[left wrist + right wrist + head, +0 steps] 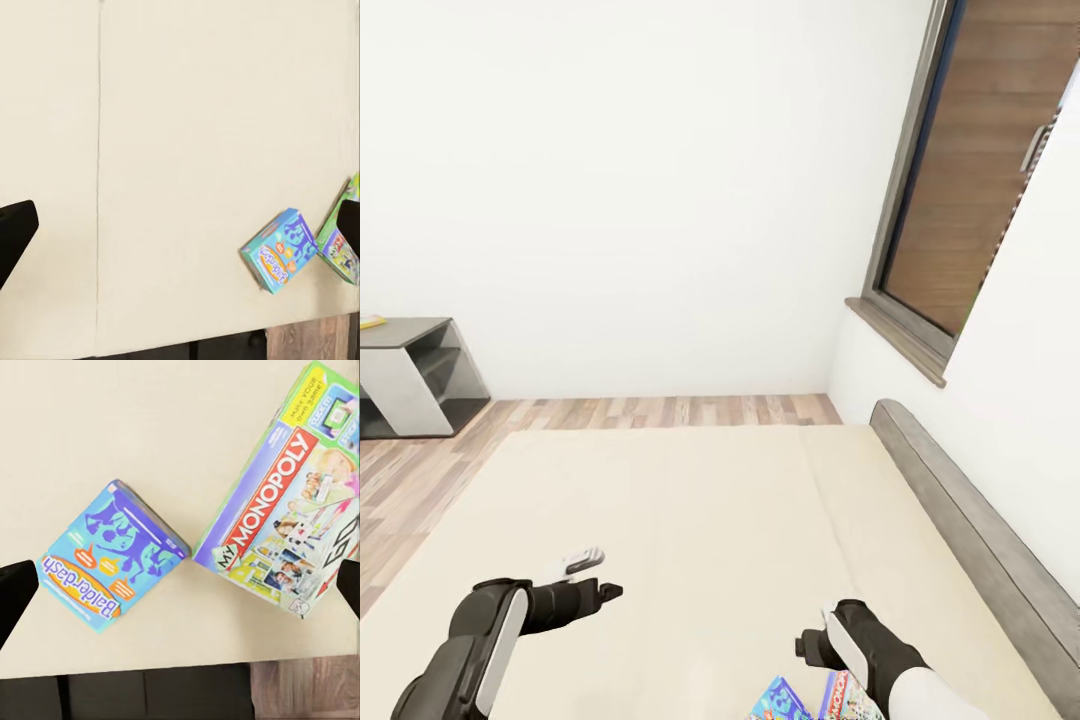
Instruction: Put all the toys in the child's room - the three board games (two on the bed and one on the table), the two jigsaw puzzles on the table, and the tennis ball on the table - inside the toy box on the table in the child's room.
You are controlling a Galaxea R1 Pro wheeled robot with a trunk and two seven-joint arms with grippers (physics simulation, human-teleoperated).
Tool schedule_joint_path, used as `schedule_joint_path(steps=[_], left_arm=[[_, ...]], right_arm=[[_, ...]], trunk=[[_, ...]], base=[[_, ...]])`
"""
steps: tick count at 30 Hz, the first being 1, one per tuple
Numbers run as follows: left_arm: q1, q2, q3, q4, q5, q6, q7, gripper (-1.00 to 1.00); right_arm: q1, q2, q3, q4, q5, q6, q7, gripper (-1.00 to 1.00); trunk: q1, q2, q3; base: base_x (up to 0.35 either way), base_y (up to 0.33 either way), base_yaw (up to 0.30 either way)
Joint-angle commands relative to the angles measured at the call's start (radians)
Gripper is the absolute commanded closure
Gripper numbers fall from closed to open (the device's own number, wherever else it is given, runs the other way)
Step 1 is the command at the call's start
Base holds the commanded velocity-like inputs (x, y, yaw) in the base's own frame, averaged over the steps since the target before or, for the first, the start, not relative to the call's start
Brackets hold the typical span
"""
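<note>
Hovering over the bed [690, 520], both arms out above the cream mattress, nothing held. Left gripper [595, 575] sits over bare mattress w/ jaws apart; in left wrist view the dark fingertips [13, 232] show at both frame edges, wide gap between. Right gripper [180, 592] is spread too, directly above the two board games, fingertips [11, 592] at the frame edges, not touching either box.

Blue board game [112, 556] (Balderdash) lies flat, rotated diagonally. Pale one w/ red banner [289, 510] (My Monopoly) lies just beside it, corners abt touching, also skewed. Both near the mattress edge closest to the robot, wood floor [300, 690] visible past it. In head view they peek out at the bottom by the right arm: blue [780, 700], Monopoly [847, 698].

Grey headboard [970, 530] runs along the right, window [980, 170] above it. Grey shelf unit [410, 375] at far left against the wall.
</note>
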Motion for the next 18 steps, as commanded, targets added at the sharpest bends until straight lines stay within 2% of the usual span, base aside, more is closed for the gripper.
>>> schedule_joint_path(steps=[1, 8, 10, 11, 13, 16, 18], left_arm=[[-0.001, 0.0, 0.002, -0.002, 0.012, 0.006, -0.001, -1.0], [0.0, 0.012, -0.005, -0.023, 0.14, 0.006, -0.094, -1.0], [0.001, 0.043, -0.007, -0.052, 0.187, 0.006, -0.142, -1.0], [0.001, 0.052, -0.008, -0.058, 0.197, 0.006, -0.156, -1.0], [0.003, 0.083, -0.01, -0.071, 0.235, 0.006, -0.226, -1.0], [0.004, 0.102, -0.01, -0.076, 0.257, 0.006, -0.305, -1.0], [0.004, 0.11, -0.009, -0.077, 0.262, 0.006, -0.327, -1.0]], right_arm=[[-0.001, -0.001, 0.008, -0.001, -0.01, 0.004, -0.008, -1.0], [-0.001, 0.001, 0.008, -0.001, -0.01, 0.001, -0.01, -1.0], [-0.001, 0.001, 0.008, 0.0, -0.009, -0.004, -0.01, -1.0], [-0.001, 0.001, 0.008, 0.0, -0.009, -0.006, -0.01, -1.0], [-0.004, 0.001, 0.007, -0.001, -0.009, -0.009, -0.01, -1.0], [-0.008, 0.011, 0.007, -0.006, -0.007, -0.011, -0.011, -1.0], [-0.009, 0.017, 0.01, -0.008, -0.006, -0.012, -0.011, -1.0]], trunk=[[0.001, -0.002, -0.004], [0.001, -0.002, -0.015], [0.001, -0.002, -0.018], [0.001, -0.002, -0.02], [0.001, -0.002, -0.023], [0.001, -0.002, -0.028], [0.001, -0.002, -0.031]], base=[[0.0, 0.0, -0.14], [0.0, 0.0, -0.131], [0.0, 0.0, -0.112], [0.0, 0.0, -0.107], [0.0, 0.0, -0.101], [0.0, 0.0, -0.091], [0.0, 0.0, -0.078]])
